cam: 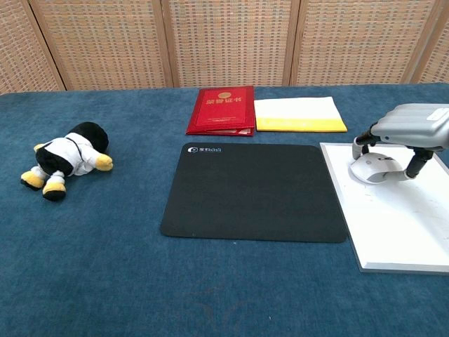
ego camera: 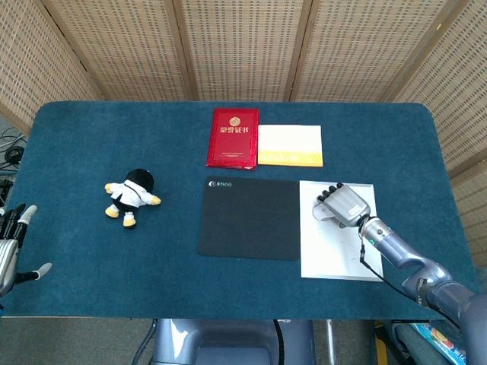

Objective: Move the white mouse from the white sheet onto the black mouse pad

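Observation:
The white mouse (cam: pixel 375 169) lies at the far end of the white sheet (cam: pixel 400 225), right of the black mouse pad (cam: pixel 252 189). My right hand (cam: pixel 410 126) covers it from above, fingers curled down its left side and thumb against its right side, gripping it. From the head view, the right hand (ego camera: pixel 344 204) hides most of the mouse (ego camera: pixel 319 214) on the sheet (ego camera: pixel 335 255), beside the pad (ego camera: pixel 247 217). My left hand (ego camera: pixel 11 243) hangs off the table's left edge, fingers spread and holding nothing.
A plush doll (ego camera: pixel 131 196) lies on the left part of the blue table. A red booklet (ego camera: pixel 233 137) and a yellow envelope (ego camera: pixel 290 145) sit side by side just behind the mouse pad.

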`<state>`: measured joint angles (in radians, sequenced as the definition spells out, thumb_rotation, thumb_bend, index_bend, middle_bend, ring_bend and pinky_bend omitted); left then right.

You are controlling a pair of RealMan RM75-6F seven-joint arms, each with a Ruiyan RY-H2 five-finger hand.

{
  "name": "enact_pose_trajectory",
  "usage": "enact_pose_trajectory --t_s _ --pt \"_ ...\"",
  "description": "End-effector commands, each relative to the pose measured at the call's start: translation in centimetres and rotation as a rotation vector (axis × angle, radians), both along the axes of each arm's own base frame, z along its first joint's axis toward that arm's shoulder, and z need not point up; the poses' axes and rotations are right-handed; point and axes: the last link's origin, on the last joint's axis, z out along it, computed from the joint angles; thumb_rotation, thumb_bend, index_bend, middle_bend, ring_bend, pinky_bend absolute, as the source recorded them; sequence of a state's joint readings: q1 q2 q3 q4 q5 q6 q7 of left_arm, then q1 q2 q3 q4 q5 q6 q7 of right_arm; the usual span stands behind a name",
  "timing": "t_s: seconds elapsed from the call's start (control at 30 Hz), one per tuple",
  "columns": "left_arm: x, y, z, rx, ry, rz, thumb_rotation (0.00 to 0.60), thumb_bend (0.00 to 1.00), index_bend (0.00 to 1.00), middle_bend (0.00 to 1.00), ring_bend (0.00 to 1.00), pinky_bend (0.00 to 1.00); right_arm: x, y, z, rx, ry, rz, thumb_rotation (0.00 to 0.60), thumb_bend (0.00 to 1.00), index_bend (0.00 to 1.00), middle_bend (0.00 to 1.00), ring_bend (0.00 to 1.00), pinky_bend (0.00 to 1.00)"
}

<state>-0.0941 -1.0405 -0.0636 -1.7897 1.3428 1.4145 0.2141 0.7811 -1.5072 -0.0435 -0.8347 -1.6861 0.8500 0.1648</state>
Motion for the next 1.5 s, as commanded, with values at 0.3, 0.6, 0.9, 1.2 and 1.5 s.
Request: enact_pose_trajectory --t_s 0.3,0.6,0.9,1.2,1.5 --pt "-0.1 0.2 0.1 -0.007 -0.009 0.005 0.6 0.0 0.0 0.0 0.0 0.0 6.2 1.2 1.1 0.035 -0.089 0.327 0.6 0.59 0.5 0.49 0.33 0.33" --pt "-0.1 0.3 -0.6 -0.048 -0.001 -0.005 0.6 0.0 0.0 0.0 0.0 0.0 14.7 2.6 -2.3 0.199 -0.009 0.615 0.6 0.8 0.5 0.49 0.33 0.36" --pt "-1.0 1.2 -0.7 -0.056 -0.003 0.048 0.6 0.0 0.0 0.0 0.0 0.0 20.6 1.5 -6.1 0.31 0.086 0.785 0.6 0.88 0.51 0.48 0.33 0.38" --pt "-1.3 1.5 -0.5 -0.04 -0.009 0.07 0.6 0.0 0.0 0.0 0.0 0.0 21.4 0.0 -9.0 0.349 0.189 0.843 0.6 0.88 0.51 0.48 0.34 0.39" --pt "-1.7 1.7 -0.3 -0.034 -0.011 0.083 0.6 0.0 0.0 0.0 0.0 0.0 20.3 -1.8 -9.4 0.322 0.224 0.808 0.6 0.88 0.51 0.45 0.34 0.39"
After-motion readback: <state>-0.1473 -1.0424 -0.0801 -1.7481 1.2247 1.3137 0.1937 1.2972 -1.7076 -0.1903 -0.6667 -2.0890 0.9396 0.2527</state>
